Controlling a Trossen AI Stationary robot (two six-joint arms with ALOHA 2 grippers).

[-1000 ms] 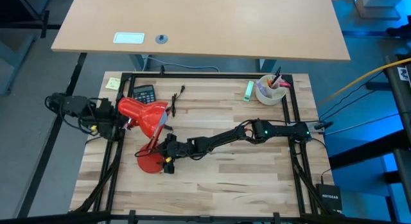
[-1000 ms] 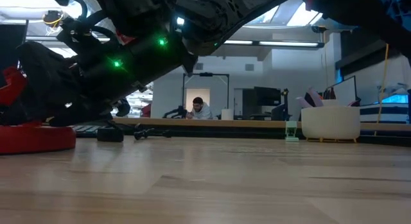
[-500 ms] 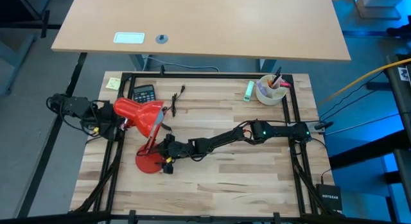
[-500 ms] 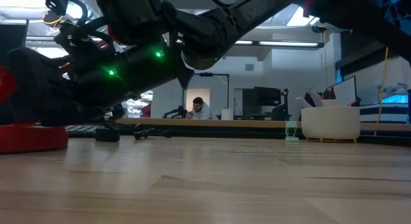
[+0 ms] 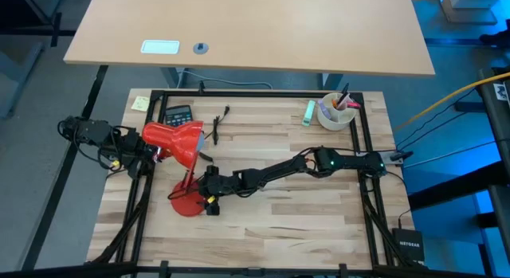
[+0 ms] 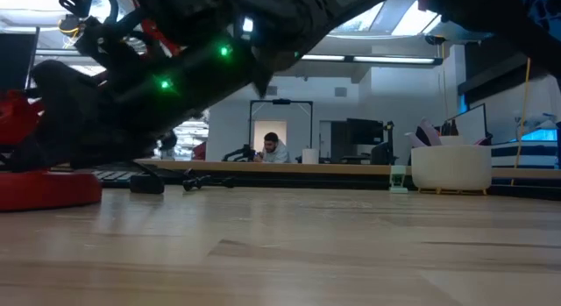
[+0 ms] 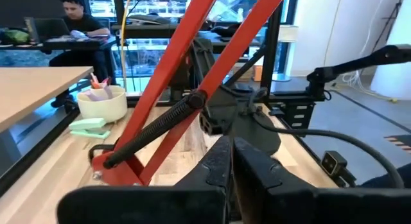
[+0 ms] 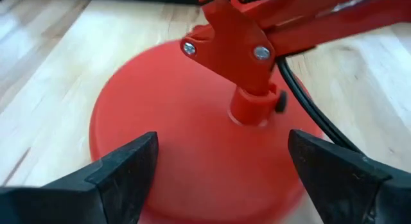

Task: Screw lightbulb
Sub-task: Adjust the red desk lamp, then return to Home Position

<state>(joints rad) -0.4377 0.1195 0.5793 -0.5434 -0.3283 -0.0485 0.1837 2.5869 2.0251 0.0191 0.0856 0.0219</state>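
Observation:
A red desk lamp stands on the table's left half, with its shade [image 5: 171,139] up and its round base [image 5: 185,204] on the wood. My left gripper [image 5: 153,153] is shut at the shade's narrow rear end; in its wrist view [image 7: 230,163] the lamp's arm [image 7: 180,76] crosses in front. My right gripper [image 5: 205,197] is open and low at the base. In its wrist view [image 8: 221,179] its fingers stand on either side of the base [image 8: 186,134]. The lightbulb is out of view. My left gripper is shut close against the rear of the lamp's shade [image 5: 159,144], but the shade hides its fingertips from above. Nothing shows between the fingers [image 7: 253,169] in the wrist view. I cannot tell whether it touches the lamp. My right gripper: I cannot tell whether its fingers [image 8: 122,169] touch the base.
A calculator [image 5: 179,116], a black cable [image 5: 217,123] and a yellow note [image 5: 140,103] lie at the far left. A white cup of pens [image 5: 335,112] and a green object [image 5: 308,111] stand at the far right. A black frame [image 5: 362,127] rims the table. A person [image 6: 273,148] sits beyond.
The lamp's shade is about where it was, and my left gripper has moved only a little. The base stays about where it was, with my right gripper open beside it.

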